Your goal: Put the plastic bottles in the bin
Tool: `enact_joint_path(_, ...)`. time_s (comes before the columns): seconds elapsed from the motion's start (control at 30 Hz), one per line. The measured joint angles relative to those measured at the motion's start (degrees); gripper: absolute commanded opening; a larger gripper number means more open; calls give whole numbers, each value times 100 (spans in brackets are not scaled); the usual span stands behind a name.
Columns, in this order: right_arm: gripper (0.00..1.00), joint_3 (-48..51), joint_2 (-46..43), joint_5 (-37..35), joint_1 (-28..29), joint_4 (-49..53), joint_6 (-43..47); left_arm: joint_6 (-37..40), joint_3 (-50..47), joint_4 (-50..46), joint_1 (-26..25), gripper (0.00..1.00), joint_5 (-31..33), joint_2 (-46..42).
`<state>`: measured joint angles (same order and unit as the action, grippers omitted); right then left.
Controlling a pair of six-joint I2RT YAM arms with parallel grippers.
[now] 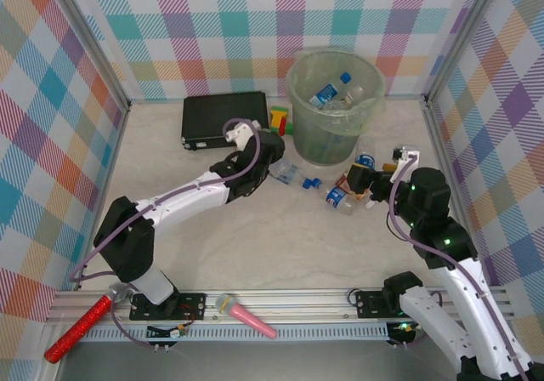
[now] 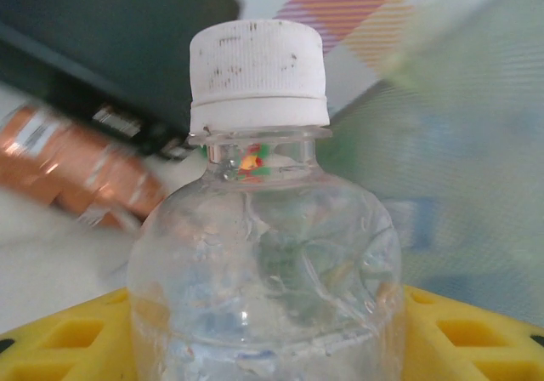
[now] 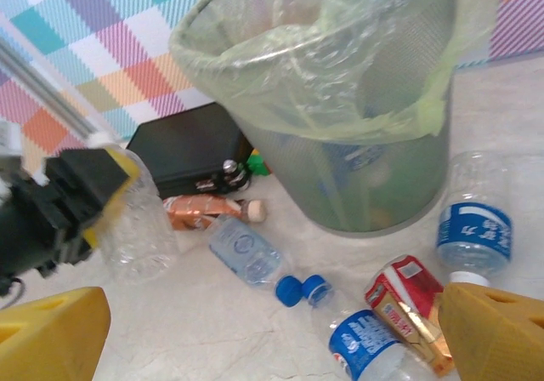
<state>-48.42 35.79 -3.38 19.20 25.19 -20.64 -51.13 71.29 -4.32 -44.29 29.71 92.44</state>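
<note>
1. Clear bottle [image 2: 263, 262], white cap, dented: gripped around the body by the left gripper [image 1: 270, 153], with a yellow finger [image 2: 68, 338] closed against each side. It is held low over the worktop [image 1: 255, 245], just left of the bin [image 1: 327, 139] and towards the far edge.
2. Bin: pale green, lined, standing at the far edge, right of middle. A blue-capped bottle [image 1: 328, 93] and more clear plastic lie inside.
3. Step in hand, as judged: transfer of the held bottle to the bin. The task looks partly done, with several bottles left on the worktop.
4. Next move, as judged: raise the bottle above the rim, carry it right over the opening, then let go. The rim stands well above the present grip.
5. Right gripper [image 1: 361, 181]: fingers [image 3: 51, 334] spread wide and holding nothing, above the litter at the bin's near-right side.
6. Loose bottles and a can, all near the bin's base:
   - pale-labelled bottle [image 3: 245, 249]
   - blue-labelled bottle [image 3: 365, 347]
   - second blue-labelled bottle [image 3: 474, 228], close to the bin wall
   - red-and-gold drink can
   - copper-brown bottle [image 3: 200, 211], beside the case
7. Black case [image 1: 225, 117]: flat, at the far edge, left of the bin.
8. Pink stick [image 1: 246, 315] and red glittery stick [image 1: 81, 328]: on the rail at the near edge, well apart from the work.
9. In the way: the tall bin wall and its draped liner. Both arms are close to the bin, so crowding is a risk.
</note>
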Motion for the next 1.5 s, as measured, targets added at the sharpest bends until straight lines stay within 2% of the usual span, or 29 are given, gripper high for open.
enact_joint_path(0.3, 99, 0, -472, -977, 0, 459, -85, 2068, 1657, 299, -22, 58, -212, 396)
enact_joint_path(0.63, 99, 92, -1012, -1550, 0, 820, -212, 3257, 3622, 570, -31, 58, -935, 1755)
enact_joint_path(0.83, 99, 131, -1014, -1569, 0, 1019, -275, 3582, 4310, 903, -50, 58, -1241, 2317)
enact_joint_path(1.07, 99, 208, -1051, -1569, 0, 1097, -284, 3560, 4474, 1423, -57, 57, -1543, 2527)
enact_joint_path(1.37, 99, 328, -1045, -1493, 0, 1091, -358, 3541, 4839, 2430, -59, 57, -1587, 3182)
enact_joint_path(1.5, 99, 352, -1045, -1410, 0, 1093, -420, 3585, 5128, 2555, -59, 56, -1681, 3652)
